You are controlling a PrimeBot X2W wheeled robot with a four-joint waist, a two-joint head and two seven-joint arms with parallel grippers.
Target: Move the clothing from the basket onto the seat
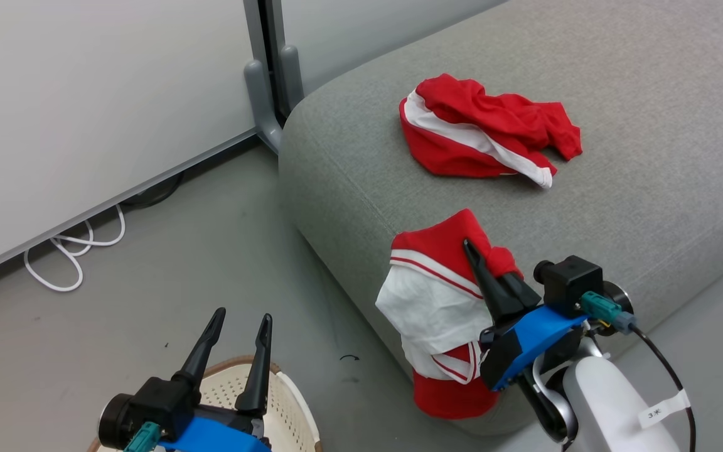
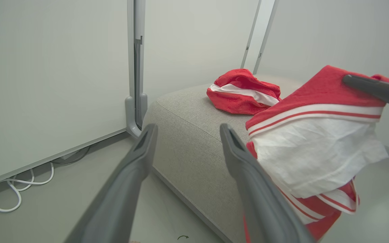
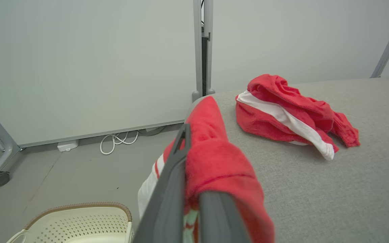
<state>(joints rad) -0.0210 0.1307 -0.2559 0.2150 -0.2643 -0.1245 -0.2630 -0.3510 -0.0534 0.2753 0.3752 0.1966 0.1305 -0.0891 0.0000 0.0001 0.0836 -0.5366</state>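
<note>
Clothing [image 1: 443, 295] looks partly moved: one red garment [image 1: 487, 129] lies on the seat [image 1: 650, 157], my right gripper [image 1: 471, 251] is clamped on a second garment [image 1: 437, 301] at the seat's near edge, my left gripper [image 1: 242, 314] gapes empty above the basket [image 1: 292, 402], whose contents I can't see.

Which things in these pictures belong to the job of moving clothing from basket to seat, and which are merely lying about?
Part of the job: red garment gripped in the right claw; second red garment lying on the seat; basket.
Lying about: white cable on the floor; grey panel foot.
</note>
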